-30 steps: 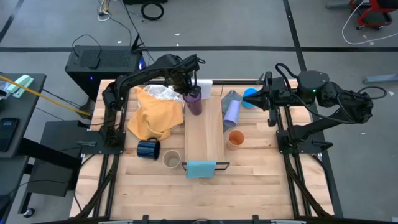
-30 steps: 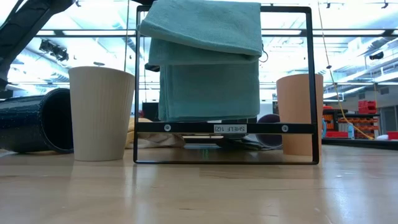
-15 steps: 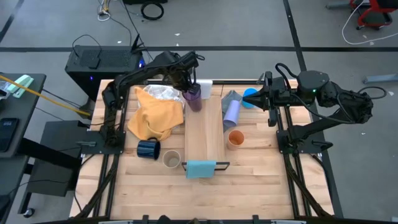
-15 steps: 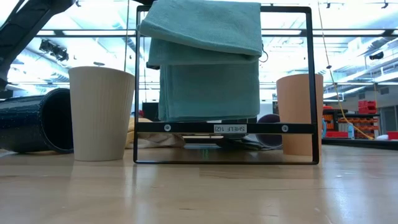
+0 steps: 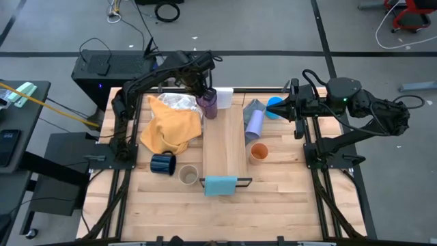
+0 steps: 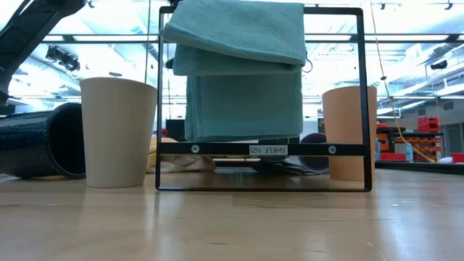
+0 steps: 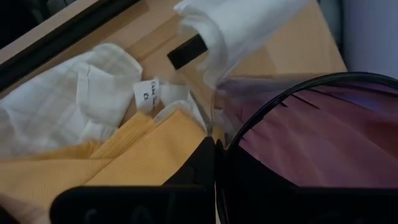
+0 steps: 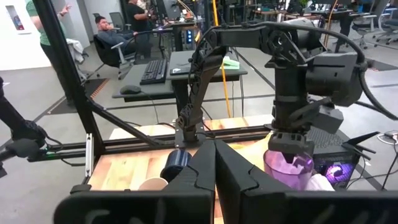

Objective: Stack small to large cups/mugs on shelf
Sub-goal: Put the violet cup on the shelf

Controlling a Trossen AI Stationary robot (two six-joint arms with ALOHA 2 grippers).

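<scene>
We found the left gripper (image 5: pixel 207 91) clamped on the tumbler's (image 5: pixel 208 104) rim, upright at the shelf's (image 5: pixel 225 147) far end; right gripper (image 8: pixel 214 163) shut, empty, farther off.

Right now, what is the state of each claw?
Left claw: closed on the purple tumbler.
Right claw: closed, holding nothing.
</scene>
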